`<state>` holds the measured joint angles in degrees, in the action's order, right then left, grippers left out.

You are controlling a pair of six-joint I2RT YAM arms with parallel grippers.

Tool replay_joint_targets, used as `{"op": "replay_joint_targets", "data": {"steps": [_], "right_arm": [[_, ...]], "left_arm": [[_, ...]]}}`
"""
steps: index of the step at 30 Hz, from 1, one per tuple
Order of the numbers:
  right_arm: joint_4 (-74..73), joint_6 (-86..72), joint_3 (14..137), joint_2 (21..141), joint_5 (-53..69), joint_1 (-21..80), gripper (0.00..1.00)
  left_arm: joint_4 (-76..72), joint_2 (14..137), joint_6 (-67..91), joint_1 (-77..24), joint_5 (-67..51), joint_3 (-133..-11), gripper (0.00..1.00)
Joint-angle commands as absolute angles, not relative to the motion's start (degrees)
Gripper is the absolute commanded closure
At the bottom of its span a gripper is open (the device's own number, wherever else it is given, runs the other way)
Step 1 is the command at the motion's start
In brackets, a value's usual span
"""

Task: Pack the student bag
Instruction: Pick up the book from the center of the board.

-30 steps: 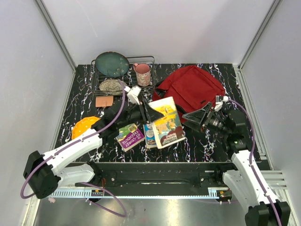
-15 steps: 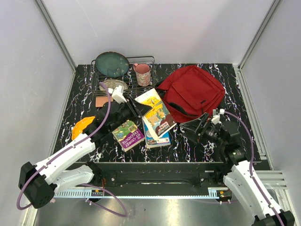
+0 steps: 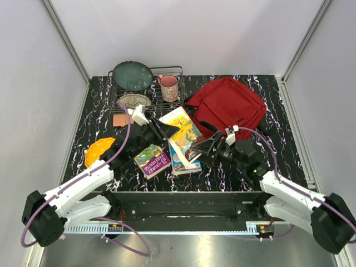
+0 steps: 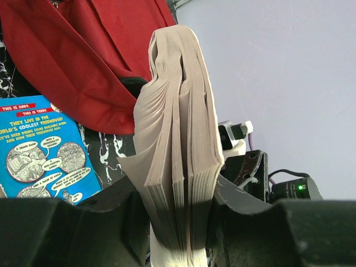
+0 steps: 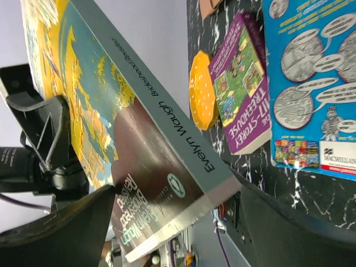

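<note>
The student bag [image 3: 228, 108] lies at the back right, a dark-red backpack with black zip pulls; it also fills the top left of the left wrist view [image 4: 83, 50]. My left gripper [image 3: 163, 130] is shut on a paperback [image 3: 183, 128] with a yellow-and-blue cover, held tilted above the table. Its page edges [image 4: 178, 111] stand between the left gripper's [image 4: 178, 222] jaws. My right gripper [image 3: 200, 149] is open at the paperback's lower end. In the right wrist view the grey spine [image 5: 161, 111] crosses between the right gripper's [image 5: 178, 222] spread fingers.
A blue comic-style book [image 3: 181, 162] and a purple book [image 3: 154, 160] lie flat under the raised paperback. An orange object [image 3: 100, 149] sits at the left. A wire rack [image 3: 146, 94] at the back holds a green plate [image 3: 132, 75] and a pink mug [image 3: 169, 87].
My right arm swung left from beside the bag to the paperback's lower end, and its jaws widened. My left gripper drew the paperback back to the left and tilted it up.
</note>
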<state>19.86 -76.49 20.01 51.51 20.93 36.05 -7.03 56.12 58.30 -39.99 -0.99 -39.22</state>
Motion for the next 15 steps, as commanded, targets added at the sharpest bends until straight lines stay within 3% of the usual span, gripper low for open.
{"op": "replay_joint_targets", "data": {"steps": [1,5,6,7,8,10,14,15], "right_arm": [[36.6,-77.6,21.5,56.4,13.6,40.5,0.0],[41.3,-76.5,22.9,59.3,10.9,43.1,0.05],[42.2,-76.5,23.0,59.4,10.4,43.4,0.14],[43.2,-76.4,22.7,59.0,8.5,44.4,0.35],[43.8,-76.5,22.4,58.7,8.1,44.6,0.48],[43.8,-76.4,21.6,57.6,7.0,44.6,0.59],[43.9,-75.5,20.5,55.6,5.5,44.6,0.61],[43.9,-75.2,20.6,55.3,5.3,44.6,0.56]], "left_arm": [[-18.4,52.6,61.8,-39.7,-0.1,-39.5,1.0],[-18.3,51.5,62.4,-39.7,2.2,-37.9,1.0],[-18.4,51.4,62.4,-39.6,2.2,-37.7,1.0],[-18.5,51.1,62.9,-39.7,2.7,-36.7,1.0],[-18.5,50.9,63.0,-39.7,2.9,-36.5,1.0],[-18.5,50.9,63.1,-39.7,2.6,-36.1,1.0],[-19.3,51.6,64.2,-39.7,1.1,-35.2,1.0],[-19.5,51.7,65.0,-39.7,0.8,-34.9,1.0]]}}
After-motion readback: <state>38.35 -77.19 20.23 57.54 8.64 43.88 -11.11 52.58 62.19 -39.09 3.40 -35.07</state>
